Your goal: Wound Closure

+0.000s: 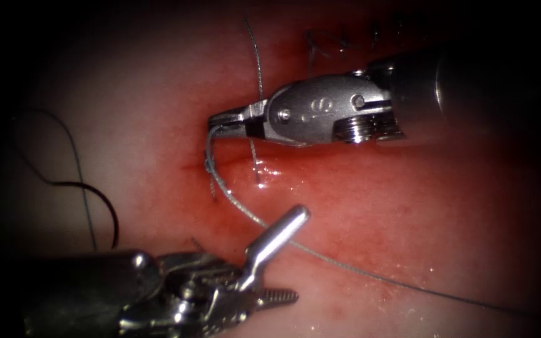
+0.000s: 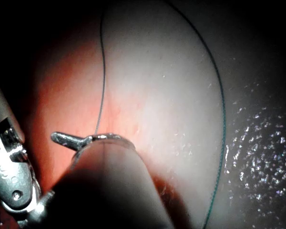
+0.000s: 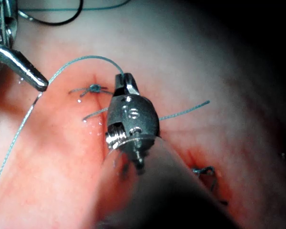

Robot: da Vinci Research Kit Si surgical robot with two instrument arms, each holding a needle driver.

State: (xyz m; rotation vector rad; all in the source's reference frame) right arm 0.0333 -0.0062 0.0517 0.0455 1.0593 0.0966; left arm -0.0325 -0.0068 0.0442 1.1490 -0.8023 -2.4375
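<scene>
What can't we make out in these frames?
- Needle: I can't find it; the dark curve at the endoscope view's left could be needle or thread.
- Thread: its far end leaves the endoscope view at the right edge.
- Left end effector: open, holding nothing; its shaft hides the jaws in the left wrist view.
- Right end effector: shut on thread.
</scene>
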